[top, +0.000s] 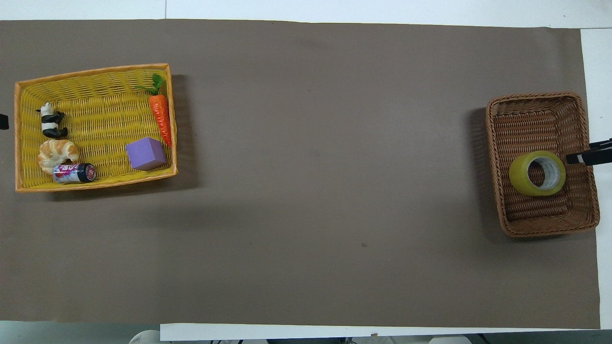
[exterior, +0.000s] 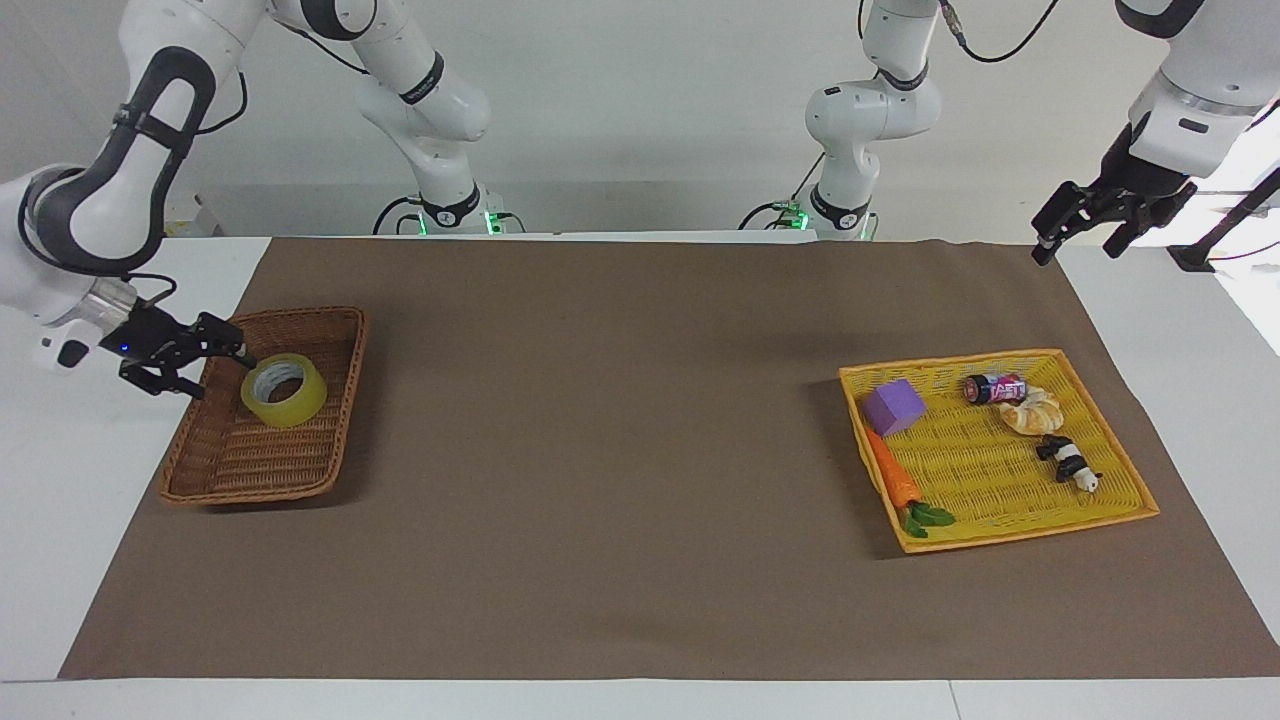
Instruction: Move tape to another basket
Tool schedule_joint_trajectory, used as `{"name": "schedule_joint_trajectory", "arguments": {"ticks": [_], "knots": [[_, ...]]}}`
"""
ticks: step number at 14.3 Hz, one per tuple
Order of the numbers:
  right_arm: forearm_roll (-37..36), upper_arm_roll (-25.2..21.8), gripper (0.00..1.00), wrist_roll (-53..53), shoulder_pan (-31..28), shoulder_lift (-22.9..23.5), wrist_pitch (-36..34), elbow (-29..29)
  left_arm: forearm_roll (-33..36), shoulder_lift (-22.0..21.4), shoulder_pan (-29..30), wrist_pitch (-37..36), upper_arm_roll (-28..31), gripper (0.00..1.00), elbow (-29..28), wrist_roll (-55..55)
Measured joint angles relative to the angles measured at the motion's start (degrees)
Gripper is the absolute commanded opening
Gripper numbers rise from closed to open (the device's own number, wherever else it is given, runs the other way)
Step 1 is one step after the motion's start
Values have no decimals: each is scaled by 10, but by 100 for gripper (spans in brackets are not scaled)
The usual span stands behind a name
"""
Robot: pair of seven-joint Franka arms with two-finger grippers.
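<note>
The right gripper [exterior: 218, 362] is hanging with its jaws spread open and empty over the outer rim of the brown wicker basket [exterior: 228, 470], just beside the tape [exterior: 284, 390] without touching it. The tape is lying flat inside that basket, in the half nearer the robots. The left gripper [exterior: 1078, 223], jaws likewise open and empty, is waiting in the air above the table's corner, near the yellow basket [exterior: 1000, 520] holding a carrot [exterior: 893, 472] and purple block [exterior: 894, 406].

Tape [exterior: 284, 390] flat in the brown basket [exterior: 330, 440], right gripper [exterior: 214, 368] spread open just beside it over the rim, left gripper [exterior: 1075, 232] open above the table's corner.
</note>
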Motion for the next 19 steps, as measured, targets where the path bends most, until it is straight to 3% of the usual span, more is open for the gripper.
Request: {"name": "schedule_joint_trajectory", "arguments": {"ticks": [4, 7, 9, 12, 19], "knots": [[-102, 0, 99, 123, 9, -82, -13, 14, 0, 11, 0, -6, 0, 100, 5, 6], [-159, 2, 100, 289, 50, -117, -106, 62, 0, 12, 1, -8, 0, 100, 6, 13], [-188, 5, 100, 379, 98, -122, -158, 107, 0, 12, 0, -8, -2, 100, 2, 15], [-188, 7, 100, 424, 143, -122, -218, 153, 0, 13, 0, -14, -1, 100, -2, 15], [-190, -1, 100, 464, 176, -129, -234, 118, 0, 13, 2, -19, 0, 100, -2, 15]]}}
